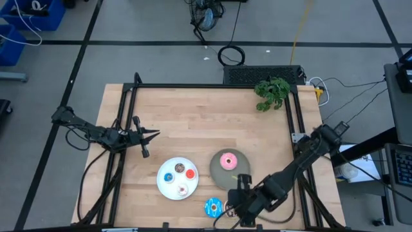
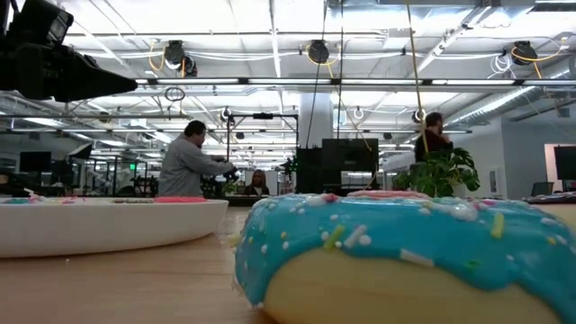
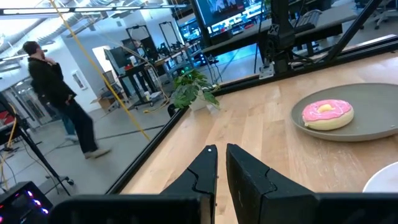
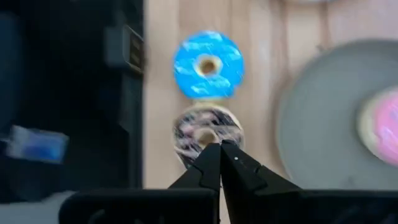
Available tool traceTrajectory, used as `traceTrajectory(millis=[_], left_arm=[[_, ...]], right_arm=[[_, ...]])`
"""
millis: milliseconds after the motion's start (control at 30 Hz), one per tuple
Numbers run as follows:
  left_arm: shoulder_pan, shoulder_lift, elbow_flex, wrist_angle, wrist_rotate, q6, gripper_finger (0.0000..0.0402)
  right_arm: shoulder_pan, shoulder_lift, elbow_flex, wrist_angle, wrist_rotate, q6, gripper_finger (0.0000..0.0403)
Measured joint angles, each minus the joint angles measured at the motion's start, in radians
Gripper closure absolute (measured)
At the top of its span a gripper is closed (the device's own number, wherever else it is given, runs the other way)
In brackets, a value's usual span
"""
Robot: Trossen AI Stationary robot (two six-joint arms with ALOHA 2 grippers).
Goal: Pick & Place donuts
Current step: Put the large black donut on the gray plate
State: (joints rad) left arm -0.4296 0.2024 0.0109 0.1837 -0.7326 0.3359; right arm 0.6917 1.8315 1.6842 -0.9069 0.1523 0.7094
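— Donuts first, from above: where are they?

— Pink donut (image 1: 228, 160) sits on the grey plate (image 1: 216, 173); four tiny ones lie on the white plate (image 1: 166, 185); the blue donut (image 1: 213, 207) lies on the bare surface (image 1: 193, 122) at the near edge, between the plates. The right hand (image 1: 239, 207) hangs just beside it, on its right. The left hand (image 1: 153, 135) waits well apart, up at the left side.

— And level with the surface?

— Blue donut fills the foreground, white plate behind to the left. The left hand shows at the top left.

— Left wrist camera?

— Its fingers (image 3: 202, 171) stand nearly together, holding nothing; the pink donut lies ahead and to one side.

— Right wrist camera?

— Fingers (image 4: 211, 163) pressed together, empty. A brown sprinkled donut (image 4: 205, 134) lies right past the fingertips, the blue one touching it just beyond. It's blurred, so probably touching.

— So which arm goes?

— The right, I'd judge: both donuts lie straight ahead of it, brown first. Being rings, they set no grip direction.
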Motion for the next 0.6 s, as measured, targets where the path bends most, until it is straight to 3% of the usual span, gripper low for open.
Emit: traceTrajectory(millis=[300,600], left_arm=[[0.000,0.000,0.000,0.000,-0.001,0.005,0.0360],[0.000,0.000,0.000,0.000,-0.001,0.007,0.0360]], right_arm=[[0.011,0.245,0.374,-0.386,-0.001,-0.001,0.0403],[0.008,0.281,0.420,-0.406,-0.003,-0.001,0.0403]])
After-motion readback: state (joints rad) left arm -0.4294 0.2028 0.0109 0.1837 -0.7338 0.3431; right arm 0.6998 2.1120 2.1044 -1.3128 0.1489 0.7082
